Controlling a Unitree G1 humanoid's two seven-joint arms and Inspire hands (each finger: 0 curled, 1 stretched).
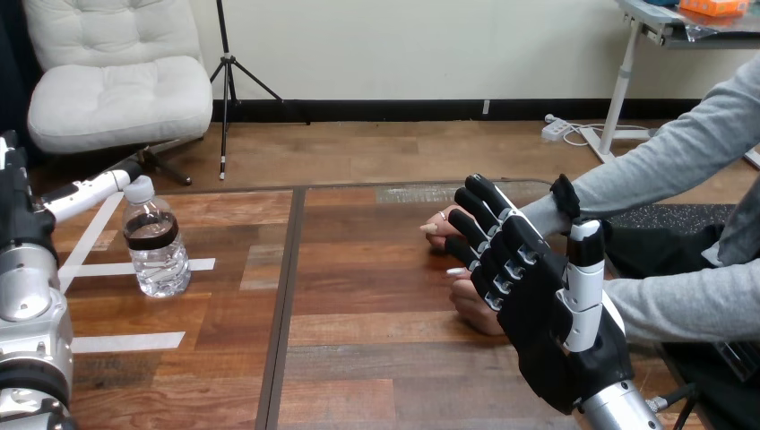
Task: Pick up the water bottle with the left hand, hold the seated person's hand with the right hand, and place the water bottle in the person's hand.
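Right hand, fingers spread, poised at the person's hand for clasping; water bottle stands unclaimed beside left hand, whose fingers are spread too.

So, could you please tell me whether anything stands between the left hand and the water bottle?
Nothing visible does: the left hand is beside the water bottle, its thumb pointing toward it.

Head-height view, facing down across table
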